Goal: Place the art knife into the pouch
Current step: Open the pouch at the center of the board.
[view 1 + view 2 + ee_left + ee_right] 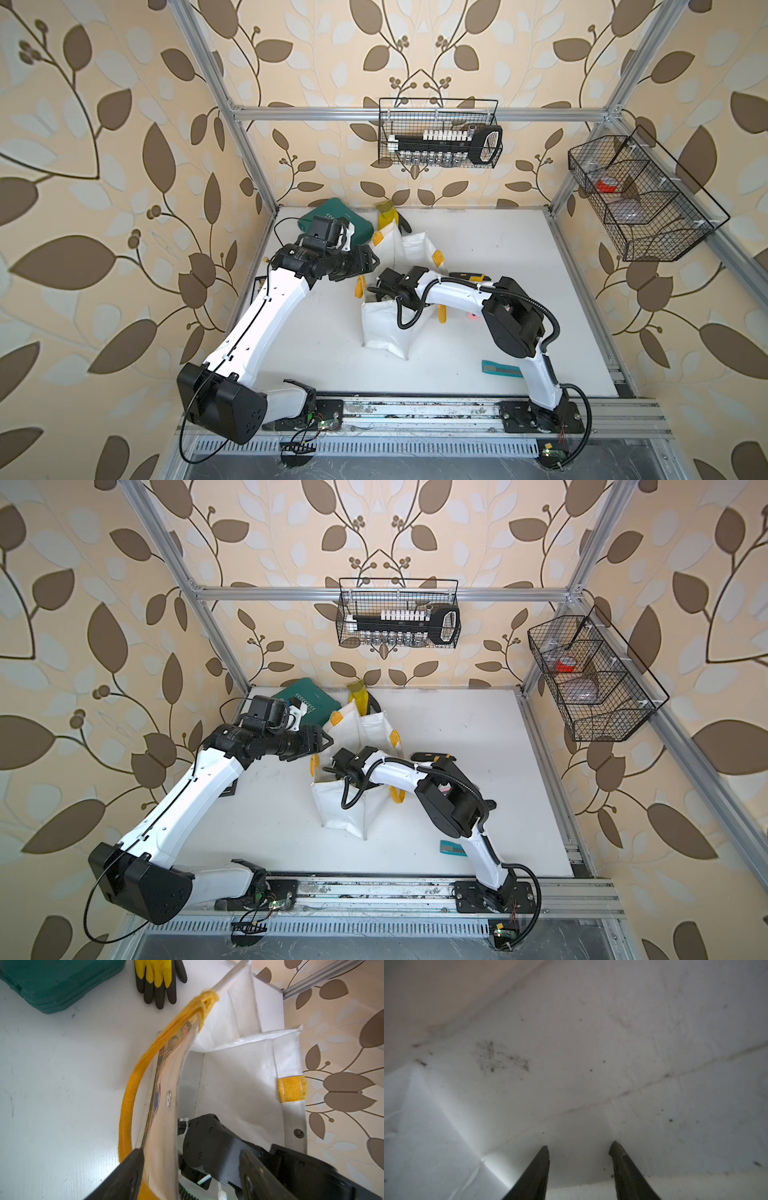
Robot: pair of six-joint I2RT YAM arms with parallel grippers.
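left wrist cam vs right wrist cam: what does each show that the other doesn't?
Left wrist only: the green case, the yellow-black glove, the pouch seen from its rim, with its yellow handle and printed outer side. That wall runs between the fingers of the open left hand, and the right arm dips into the pouch.
Right wrist only: the right hand, fingers apart with nothing between them, and dark specks on the fabric.
Both: the pouch's white inside.
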